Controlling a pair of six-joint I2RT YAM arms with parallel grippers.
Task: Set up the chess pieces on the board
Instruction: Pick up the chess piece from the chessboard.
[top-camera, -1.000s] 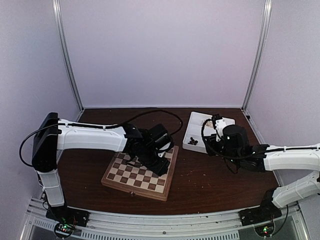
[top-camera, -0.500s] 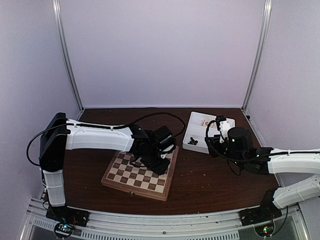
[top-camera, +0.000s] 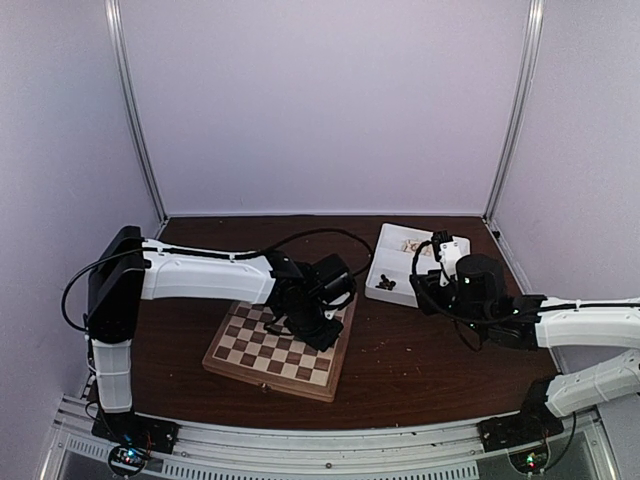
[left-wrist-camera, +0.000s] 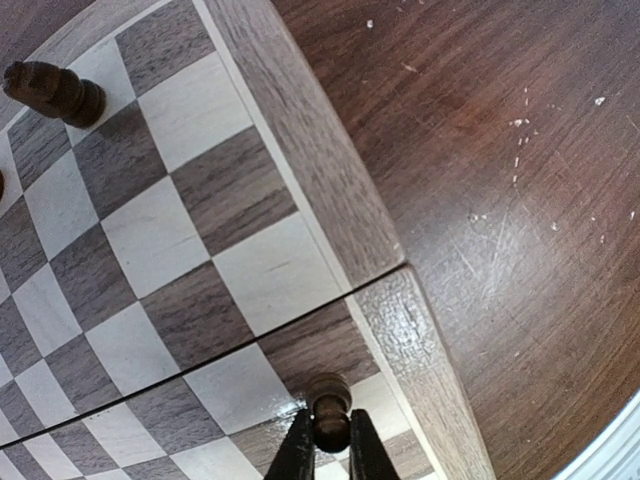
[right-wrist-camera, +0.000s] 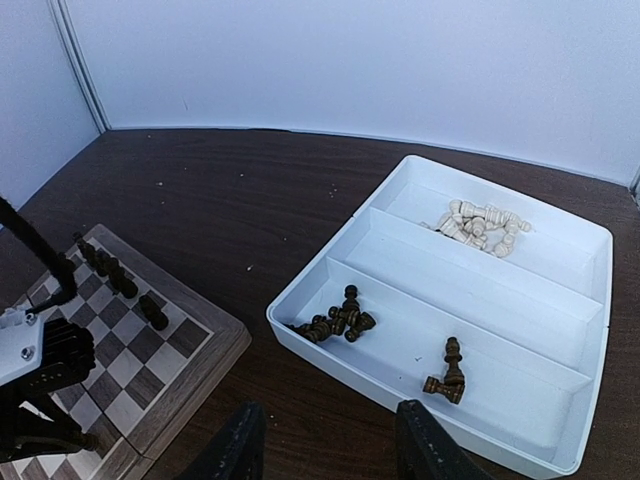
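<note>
The left hand (left-wrist-camera: 329, 442) is clamped on a small dark brown turned wooden pawn (left-wrist-camera: 327, 398), which stands on an edge square of the tan-and-brown checked wooden board (left-wrist-camera: 300, 170) at 6 o'clock in the wrist view. The right hand (right-wrist-camera: 325, 442) hovers empty with its fingers apart, the white plastic compartment tray (right-wrist-camera: 470, 285) at 1 o'clock. This looks like mid-placement of 1 piece: next, centre the pawn upright, then release cleanly.

Matt, open-grained wood of the board (left-wrist-camera: 290, 140), glossy turned wood of the dark pawn (left-wrist-camera: 328, 398), matt black of my left fingers (left-wrist-camera: 297, 455), scuffed dark wood-grain table (left-wrist-camera: 520, 200) with soft sheen, smooth white plastic tray (right-wrist-camera: 470, 290)
</note>
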